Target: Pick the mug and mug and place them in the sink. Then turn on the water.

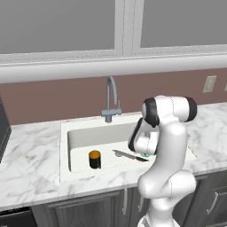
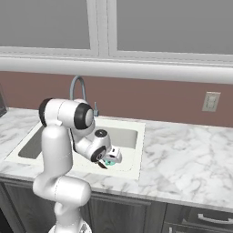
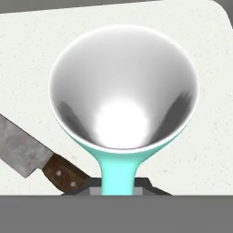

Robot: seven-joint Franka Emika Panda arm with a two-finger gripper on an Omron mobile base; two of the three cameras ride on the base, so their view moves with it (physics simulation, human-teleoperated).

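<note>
Hand (image 2: 110, 160) I run clenched on teal mug (image 3: 123, 91), low in sink (image 1: 77, 137), knife (image 1: 128, 155) alongside, black mug (image 1: 94, 159) left.

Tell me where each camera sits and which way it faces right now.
Left base view: behind the arm's left, looking forward and down at the wide white sink, black mug with orange inside and grey gooseneck faucet; white arm at lower right.
Right base view: behind its right; same sink and faucet; arm at lower left.
Hand view: on the hand, looking into the teal mug with white inside, held by its handle; brown-handled kitchen knife beside it.
</note>
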